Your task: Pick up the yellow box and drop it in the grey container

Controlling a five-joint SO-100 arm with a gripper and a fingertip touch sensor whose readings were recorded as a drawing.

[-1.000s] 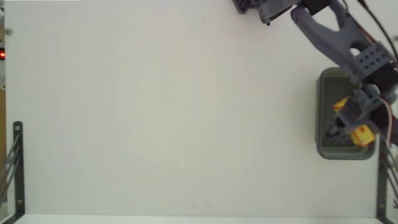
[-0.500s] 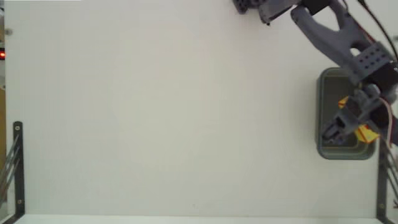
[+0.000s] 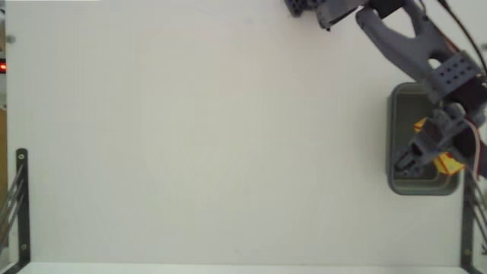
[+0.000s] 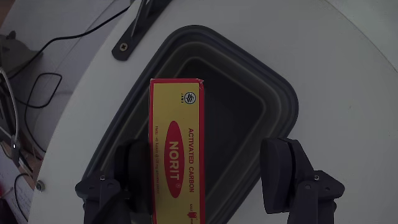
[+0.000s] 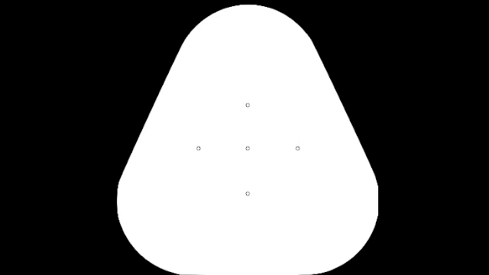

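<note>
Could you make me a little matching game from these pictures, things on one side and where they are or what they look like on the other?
Things:
1. yellow box
2. grey container
3. gripper
4. black bracket

Descriptions:
A. fingers spread wide, above the tub
B. stands at the table's left edge in the fixed view
C. lies against one finger only, over the tub's opening
D. sits at the table's right side in the fixed view, beneath the arm

Pairs: 1-C, 2-D, 3-A, 4-B
</note>
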